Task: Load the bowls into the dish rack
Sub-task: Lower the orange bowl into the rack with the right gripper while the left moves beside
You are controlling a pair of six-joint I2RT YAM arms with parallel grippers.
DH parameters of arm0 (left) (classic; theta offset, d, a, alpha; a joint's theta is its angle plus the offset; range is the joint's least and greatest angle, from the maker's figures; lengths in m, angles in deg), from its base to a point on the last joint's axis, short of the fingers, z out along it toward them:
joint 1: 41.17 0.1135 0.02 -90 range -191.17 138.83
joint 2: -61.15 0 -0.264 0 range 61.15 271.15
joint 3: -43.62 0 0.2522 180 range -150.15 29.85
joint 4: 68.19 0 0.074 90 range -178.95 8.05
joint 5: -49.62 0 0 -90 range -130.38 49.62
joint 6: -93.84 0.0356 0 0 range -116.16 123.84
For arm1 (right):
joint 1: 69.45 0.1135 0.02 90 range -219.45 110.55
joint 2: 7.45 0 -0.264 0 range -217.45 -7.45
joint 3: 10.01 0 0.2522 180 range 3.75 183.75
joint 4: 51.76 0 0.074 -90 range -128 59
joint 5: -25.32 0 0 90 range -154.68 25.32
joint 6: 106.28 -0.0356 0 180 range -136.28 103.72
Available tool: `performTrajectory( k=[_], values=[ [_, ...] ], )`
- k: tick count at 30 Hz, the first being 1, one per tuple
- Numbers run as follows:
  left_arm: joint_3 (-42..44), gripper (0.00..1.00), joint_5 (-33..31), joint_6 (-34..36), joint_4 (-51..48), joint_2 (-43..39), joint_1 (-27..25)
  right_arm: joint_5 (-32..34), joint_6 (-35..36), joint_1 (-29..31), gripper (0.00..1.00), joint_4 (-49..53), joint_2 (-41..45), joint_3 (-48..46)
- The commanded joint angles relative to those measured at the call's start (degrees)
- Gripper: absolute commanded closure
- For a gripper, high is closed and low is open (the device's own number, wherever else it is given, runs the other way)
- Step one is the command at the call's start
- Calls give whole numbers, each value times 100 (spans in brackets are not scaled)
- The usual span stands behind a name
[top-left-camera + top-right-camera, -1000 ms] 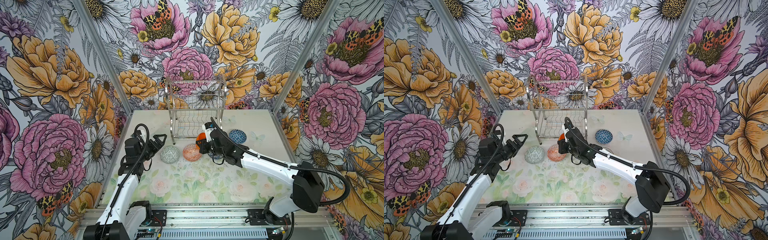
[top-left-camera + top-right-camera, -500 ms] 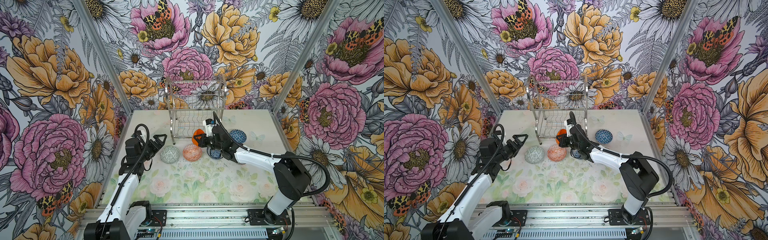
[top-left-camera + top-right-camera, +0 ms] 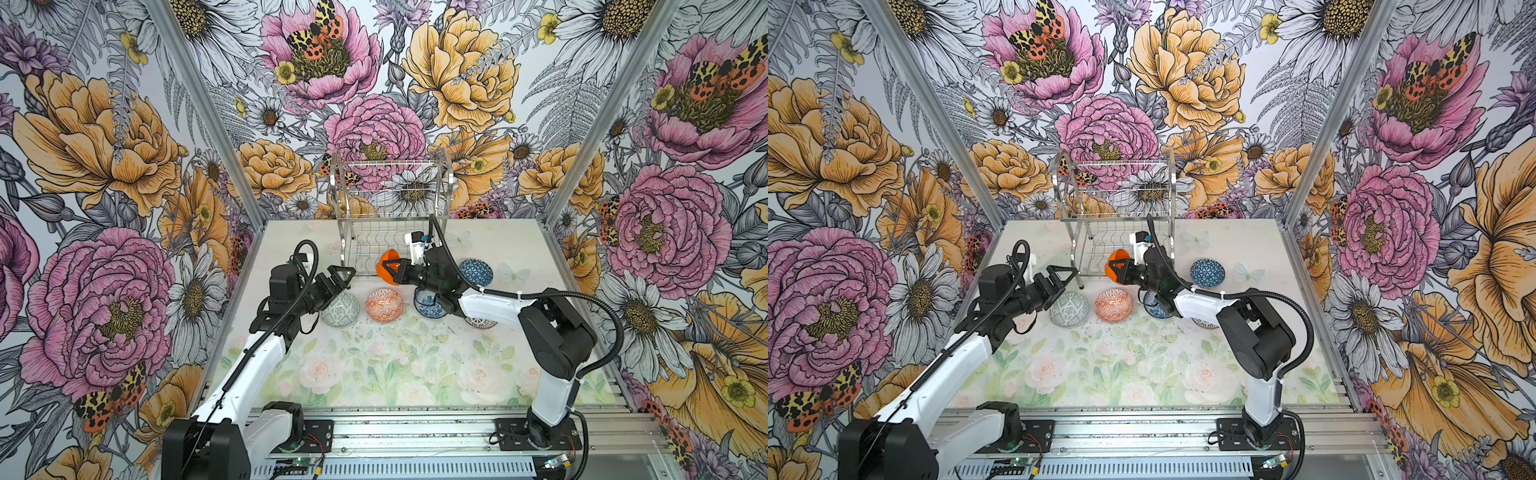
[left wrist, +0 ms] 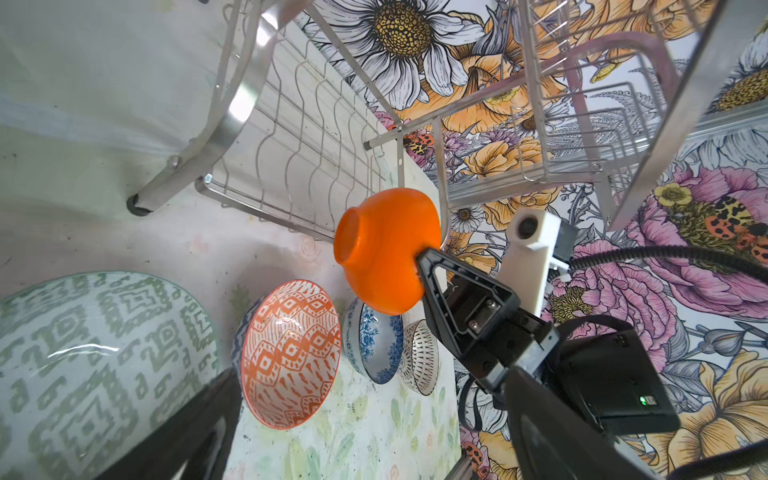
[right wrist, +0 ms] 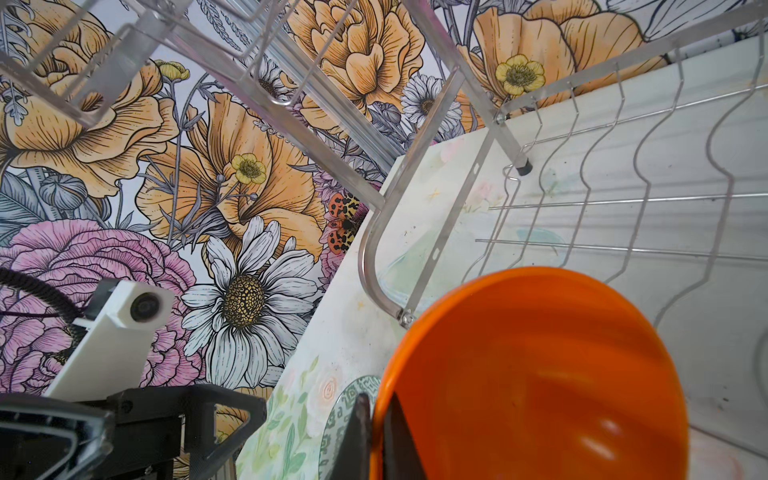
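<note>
My right gripper is shut on the rim of a plain orange bowl, held tilted in the air at the front edge of the lower tier of the dish rack. Both tiers look bare. In a row on the table lie a grey-green bowl, an orange-white bowl, a blue-white bowl and a black-white bowl. My left gripper hangs open just above the grey-green bowl.
A blue geometric bowl sits right of the rack, behind my right forearm. The rack's thin front left leg stands close to the left fingertips. Flowered walls close in the back and both sides.
My right arm has folded its elbow in and carried the orange bowl a little left and toward the rack's lower tier. The left arm has moved a little right.
</note>
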Motion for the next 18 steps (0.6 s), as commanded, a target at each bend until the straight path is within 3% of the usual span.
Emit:
performTrajectory(
  k=[1,18],
  values=[
    [-466,1,-221,342,-568,99,-239,-191,-154,-80,100,-792,-197,302],
    [-1513,1,-1047,769,-1448,739,-673,-768,-601,-294,100,-1645,-1369,1292]
  ],
)
